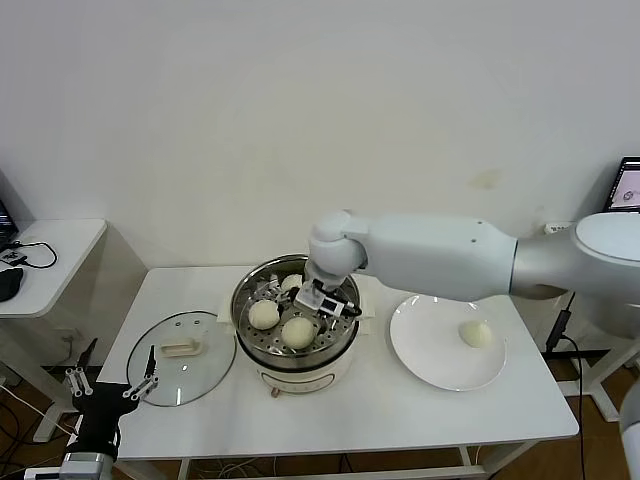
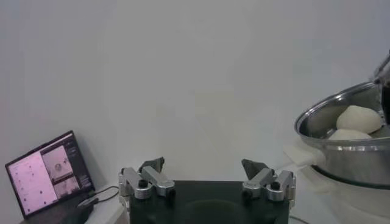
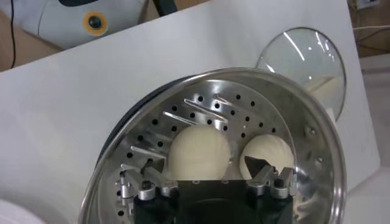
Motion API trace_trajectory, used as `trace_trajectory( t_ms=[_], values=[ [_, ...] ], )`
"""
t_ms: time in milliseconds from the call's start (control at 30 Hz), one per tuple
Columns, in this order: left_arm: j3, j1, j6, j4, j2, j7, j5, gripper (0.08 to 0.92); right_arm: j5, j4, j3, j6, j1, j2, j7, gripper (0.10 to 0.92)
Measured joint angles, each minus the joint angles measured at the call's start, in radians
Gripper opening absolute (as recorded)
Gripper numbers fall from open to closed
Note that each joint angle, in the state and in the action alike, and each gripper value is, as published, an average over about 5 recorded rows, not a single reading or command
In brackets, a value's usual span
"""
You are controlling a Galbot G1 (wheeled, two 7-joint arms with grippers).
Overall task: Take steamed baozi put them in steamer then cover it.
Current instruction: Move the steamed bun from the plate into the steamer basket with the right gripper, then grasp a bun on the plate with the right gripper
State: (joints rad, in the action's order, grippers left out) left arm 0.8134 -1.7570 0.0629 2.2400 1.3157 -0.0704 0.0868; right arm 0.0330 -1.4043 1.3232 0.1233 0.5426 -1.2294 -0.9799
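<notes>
Now, as I saw it from my station:
Right hand (image 1: 327, 297): I had it inside the steamer (image 1: 262, 358), fingers spread and empty, just above a bun.
Left hand (image 1: 112, 384): parked low off the desk's (image 1: 400, 415) near-left corner, jaws wide apart, gripping nothing.
Baozi: three (image 1: 264, 315) on the perforated tray; one (image 1: 475, 334) on the plate (image 1: 420, 360), right of the steamer.
Cover (image 1: 181, 358): flat on the desk, left of the steamer.
</notes>
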Motion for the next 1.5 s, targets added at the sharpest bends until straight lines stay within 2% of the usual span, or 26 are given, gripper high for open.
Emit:
trace_trajectory(
  t_ms=[367,700,1000,1233,1500],
  values=[
    [-0.002,0.013,0.001,-0.002,-0.021,0.002,-0.004,0.823,0.066,-0.045,-0.087,-0.103,0.033,0.140,-0.028,0.823],
    [-0.027,0.031,0.007,-0.003,-0.038,0.004,-0.002,0.823,0.095,-0.094,-0.174,-0.263,-0.001,0.400,-0.058,0.823],
    [-0.052,0.027,0.007,-0.002,-0.042,0.005,0.008,0.823,0.030,-0.076,-0.276,-0.335,-0.138,0.609,-0.069,0.823],
    [-0.053,0.017,0.009,0.006,-0.040,0.006,0.014,0.823,-0.043,-0.016,-0.420,-0.346,-0.318,0.672,-0.085,0.823],
    [-0.039,0.005,0.012,0.009,-0.033,0.006,0.016,0.823,-0.136,0.090,-0.586,-0.336,-0.501,0.664,-0.099,0.823]
  ],
)
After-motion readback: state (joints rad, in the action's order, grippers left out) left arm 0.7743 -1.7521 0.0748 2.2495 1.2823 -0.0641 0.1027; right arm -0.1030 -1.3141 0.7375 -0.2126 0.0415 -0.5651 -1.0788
